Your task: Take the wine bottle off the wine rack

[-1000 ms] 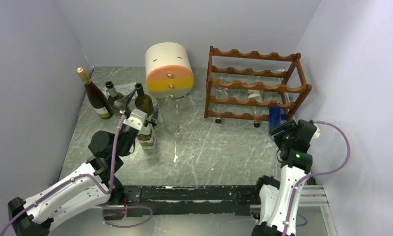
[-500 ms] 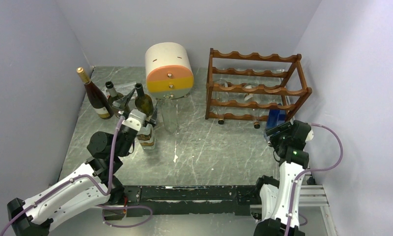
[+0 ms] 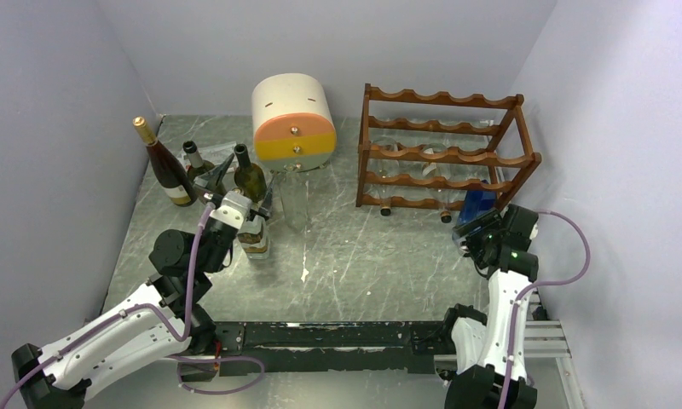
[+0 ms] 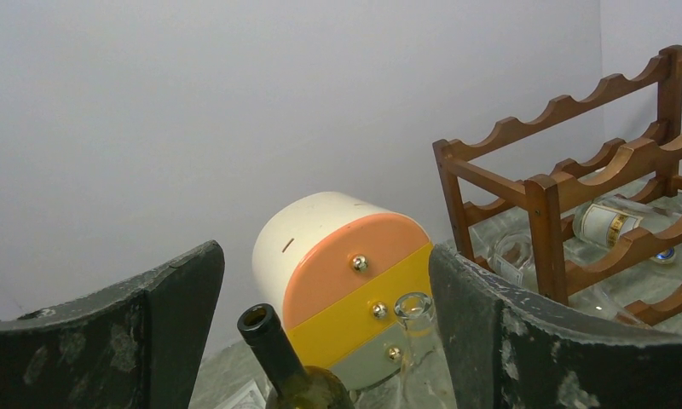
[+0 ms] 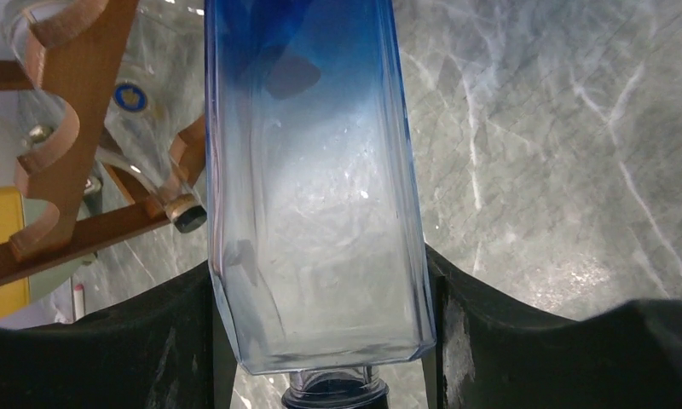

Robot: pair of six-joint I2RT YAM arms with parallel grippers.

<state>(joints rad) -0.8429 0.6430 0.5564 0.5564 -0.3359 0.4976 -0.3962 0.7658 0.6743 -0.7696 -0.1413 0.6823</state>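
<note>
The dark reddish-brown wine rack stands at the back right; it also shows in the right wrist view. My right gripper is shut on a blue-to-clear square wine bottle, its fingers pressing both sides near the neck end. The bottle points toward the rack's front right corner, over the table. My left gripper is open, its fingers on either side of a standing dark green bottle without touching it.
Clear bottles lie in the rack's lower tiers. A cream-and-orange drawer unit stands at back centre, with a clear glass bottle in front. Two dark bottles stand at back left. Walls close in left and right.
My right gripper has drawn the blue bottle a little toward the near left, away from the rack's corner. My left arm has stayed still; its fingers stay open.
</note>
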